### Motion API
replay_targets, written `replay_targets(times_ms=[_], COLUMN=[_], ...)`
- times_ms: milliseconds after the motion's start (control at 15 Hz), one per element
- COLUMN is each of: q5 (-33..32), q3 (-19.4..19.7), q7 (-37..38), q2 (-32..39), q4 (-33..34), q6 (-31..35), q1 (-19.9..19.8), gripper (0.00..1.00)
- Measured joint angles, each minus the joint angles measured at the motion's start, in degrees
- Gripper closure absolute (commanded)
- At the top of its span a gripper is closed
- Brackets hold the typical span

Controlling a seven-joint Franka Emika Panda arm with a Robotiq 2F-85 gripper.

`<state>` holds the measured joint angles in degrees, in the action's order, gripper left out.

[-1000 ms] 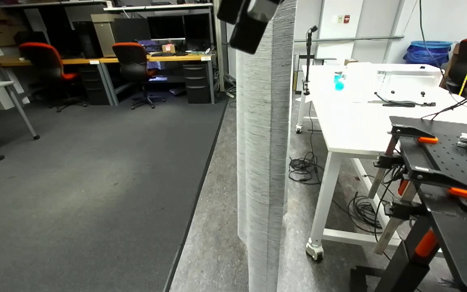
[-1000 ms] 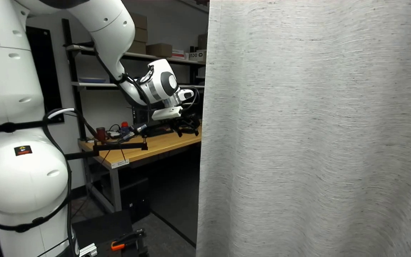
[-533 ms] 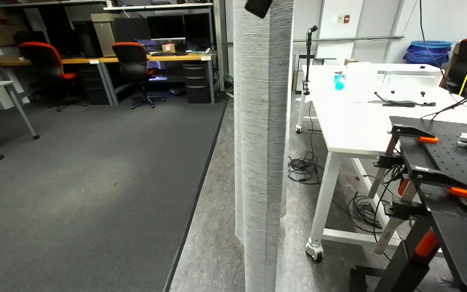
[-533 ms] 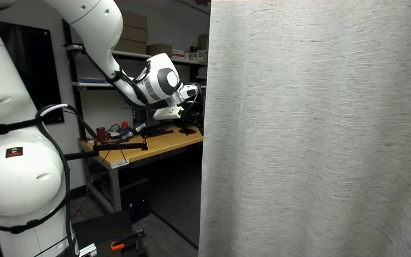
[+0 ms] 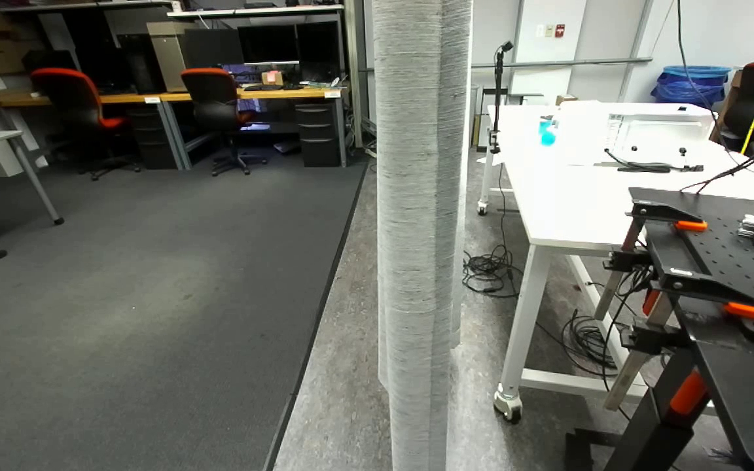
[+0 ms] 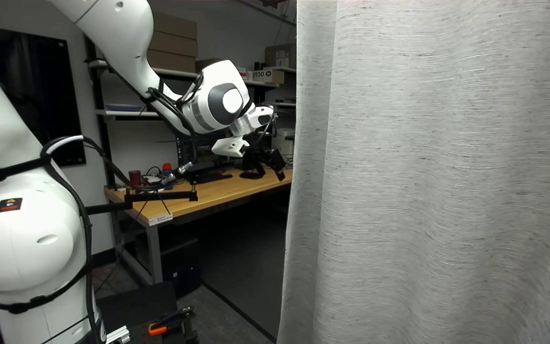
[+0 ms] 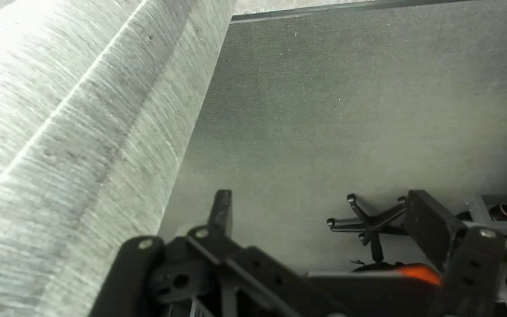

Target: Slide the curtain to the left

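Note:
The curtain (image 5: 413, 229) hangs as a tall, narrow pleated grey-white strip in an exterior view, and fills the right half of an exterior view (image 6: 437, 167). In the wrist view the curtain (image 7: 77, 132) runs diagonally along the left side. My gripper (image 7: 319, 193) is open with wide-apart fingers, and nothing is between them. Its left finger (image 7: 222, 211) is beside the curtain's edge; I cannot tell whether the gripper touches the fabric. In an exterior view its black fingers (image 6: 277, 162) are just left of the curtain's free edge.
A white table (image 5: 580, 209) and a black clamped plate (image 5: 730, 281) stand right of the curtain. A wooden desk (image 6: 227, 188) with shelves is behind the arm. An office chair (image 5: 213, 98) stands at the back, its base (image 7: 370, 222) showing beyond the fingers. Cables (image 5: 491, 271) lie on the floor.
The arm has shifted towards the curtain, and my gripper has risen out of an exterior view. The curtain's free edge has shifted right in an exterior view, showing more of the fingers and desk.

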<state>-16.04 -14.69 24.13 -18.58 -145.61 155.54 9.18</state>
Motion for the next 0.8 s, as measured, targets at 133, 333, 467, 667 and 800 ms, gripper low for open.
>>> replay_targets(times_ms=[133, 333, 467, 667, 800], q5=[0.26, 0.26, 0.26, 0.36, 0.37], q3=[0.0, -0.07, -0.16, -0.46, -0.63], q7=[0.0, 0.0, 0.0, 0.0, -0.03], q2=[-0.6, -1.35, -2.01, -2.78, -3.06], q4=[-0.35, -0.95, -1.6, -2.24, -3.07], q6=[0.0, 0.0, 0.02, 0.02, -0.02], q1=[-0.62, -1.18, -1.23, -1.23, -1.27], gripper=[0.0, 0.0, 0.0, 0.0, 0.0])
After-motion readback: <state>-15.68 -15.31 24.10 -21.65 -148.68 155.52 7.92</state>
